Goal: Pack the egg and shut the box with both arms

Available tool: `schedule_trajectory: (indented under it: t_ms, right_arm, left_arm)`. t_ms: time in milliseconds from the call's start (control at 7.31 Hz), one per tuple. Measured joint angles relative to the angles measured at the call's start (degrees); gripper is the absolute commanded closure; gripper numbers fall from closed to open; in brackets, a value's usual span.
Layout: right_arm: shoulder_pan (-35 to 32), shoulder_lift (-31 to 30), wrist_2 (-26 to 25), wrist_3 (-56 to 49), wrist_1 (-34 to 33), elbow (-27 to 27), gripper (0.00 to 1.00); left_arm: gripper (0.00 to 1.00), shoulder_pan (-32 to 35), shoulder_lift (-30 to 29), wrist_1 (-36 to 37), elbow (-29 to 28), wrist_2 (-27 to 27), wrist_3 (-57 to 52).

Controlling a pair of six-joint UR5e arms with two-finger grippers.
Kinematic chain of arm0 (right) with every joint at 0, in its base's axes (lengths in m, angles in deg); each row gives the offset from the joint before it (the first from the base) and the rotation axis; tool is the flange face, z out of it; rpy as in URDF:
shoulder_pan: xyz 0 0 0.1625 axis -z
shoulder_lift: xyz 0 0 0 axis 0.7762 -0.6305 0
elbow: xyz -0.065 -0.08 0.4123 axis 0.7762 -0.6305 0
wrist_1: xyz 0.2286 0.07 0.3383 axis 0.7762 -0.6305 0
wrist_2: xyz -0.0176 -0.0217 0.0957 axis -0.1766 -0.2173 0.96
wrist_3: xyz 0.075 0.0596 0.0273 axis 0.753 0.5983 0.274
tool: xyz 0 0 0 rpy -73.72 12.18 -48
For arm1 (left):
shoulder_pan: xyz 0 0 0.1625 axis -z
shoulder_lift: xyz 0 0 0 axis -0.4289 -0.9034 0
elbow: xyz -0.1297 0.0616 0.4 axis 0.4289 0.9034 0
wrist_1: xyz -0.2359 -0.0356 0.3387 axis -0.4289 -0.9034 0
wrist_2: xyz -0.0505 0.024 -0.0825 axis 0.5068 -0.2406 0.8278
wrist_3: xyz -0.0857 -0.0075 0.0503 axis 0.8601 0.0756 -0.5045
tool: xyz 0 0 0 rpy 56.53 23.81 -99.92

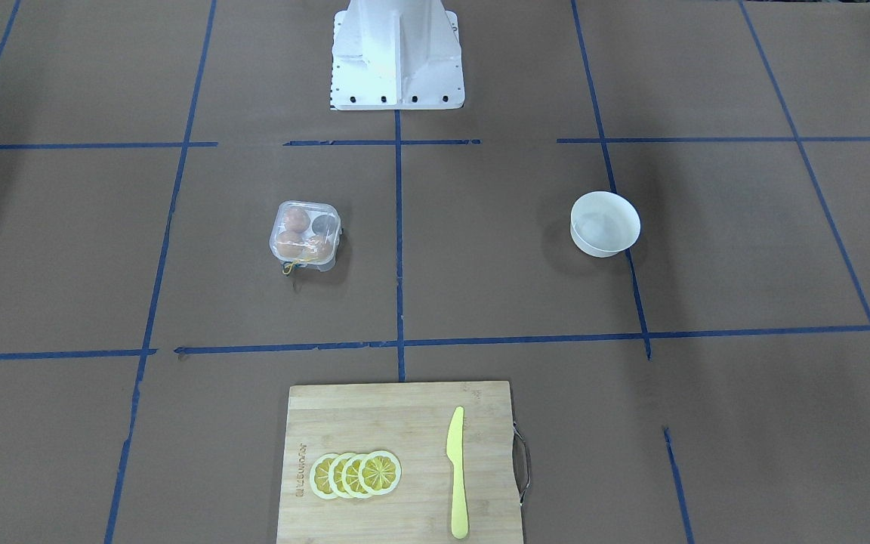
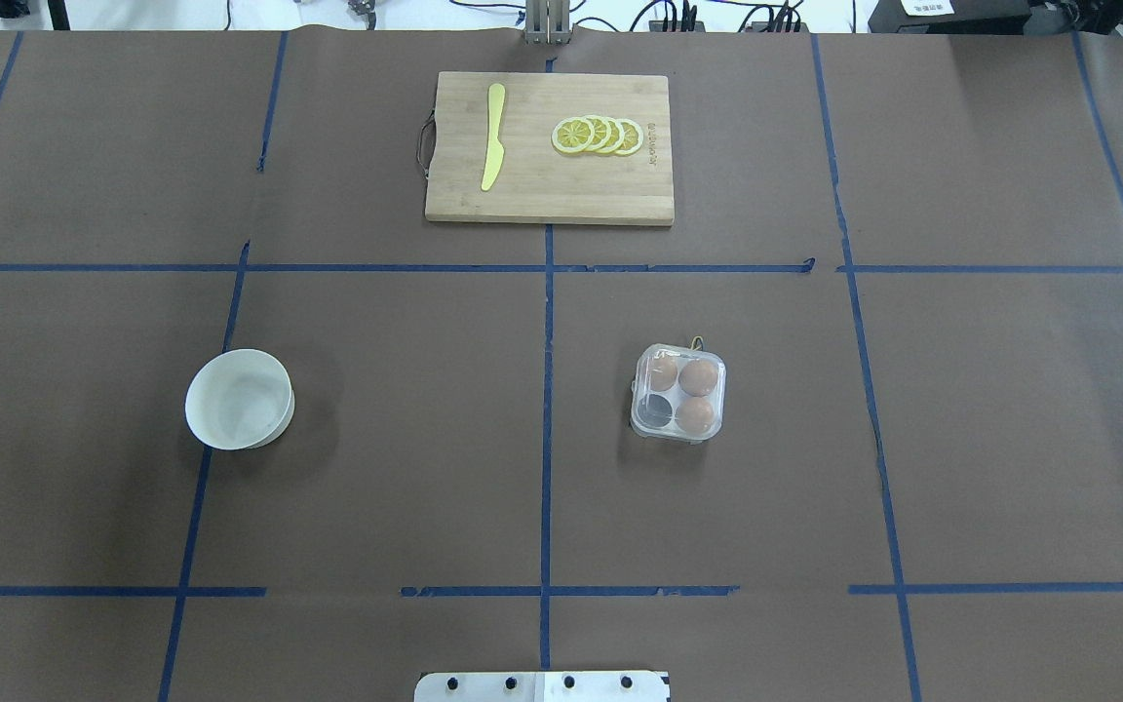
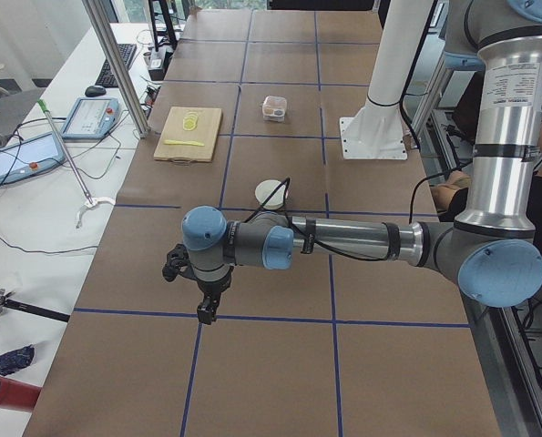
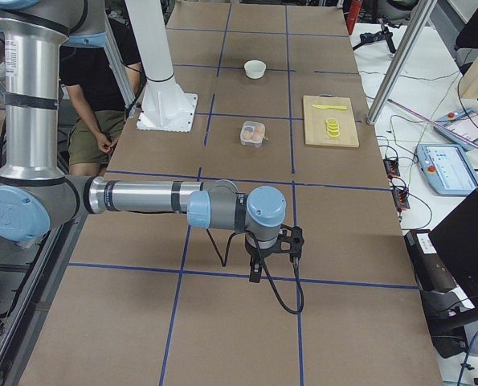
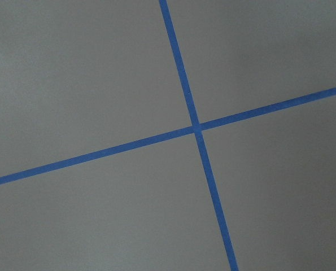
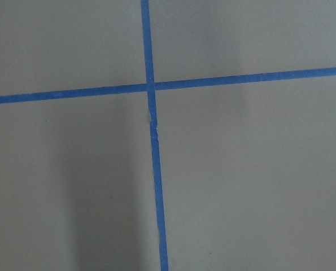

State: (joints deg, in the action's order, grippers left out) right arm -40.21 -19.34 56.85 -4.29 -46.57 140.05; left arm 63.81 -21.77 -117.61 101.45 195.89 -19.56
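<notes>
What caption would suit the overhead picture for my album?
Clear egg box with three eggs and one empty cell, white bowl to its left, cutting board beyond.

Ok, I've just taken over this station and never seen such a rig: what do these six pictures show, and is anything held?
It is a two-armed robot at a brown table gridded with blue tape. Two pictures look down on the table: one from behind the robot, one facing it. Two side pictures show the left arm and right arm stretched low over bare table; the left gripper and right gripper seem to hold nothing, though open or shut I cannot tell. The wrist pictures show only tape. On the table: the box with three eggs and one free cell, a white bowl, and a cutting board with lemon slices and a yellow knife.
</notes>
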Motion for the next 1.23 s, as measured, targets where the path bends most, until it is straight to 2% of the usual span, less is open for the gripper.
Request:
schedule_trajectory:
  t_ms: [274, 1231]
  right_arm:
    - [0.0, 0.4, 0.3, 2.4, 1.0, -0.3, 0.0]
    - [0.0, 0.6, 0.5, 3.9, 1.2, -0.2, 0.0]
  left_arm:
    - [0.0, 0.0, 0.0, -0.1, 0.3, -0.1, 3.7]
    - [0.0, 0.0, -0.4, -0.3, 0.2, 0.1, 4.5]
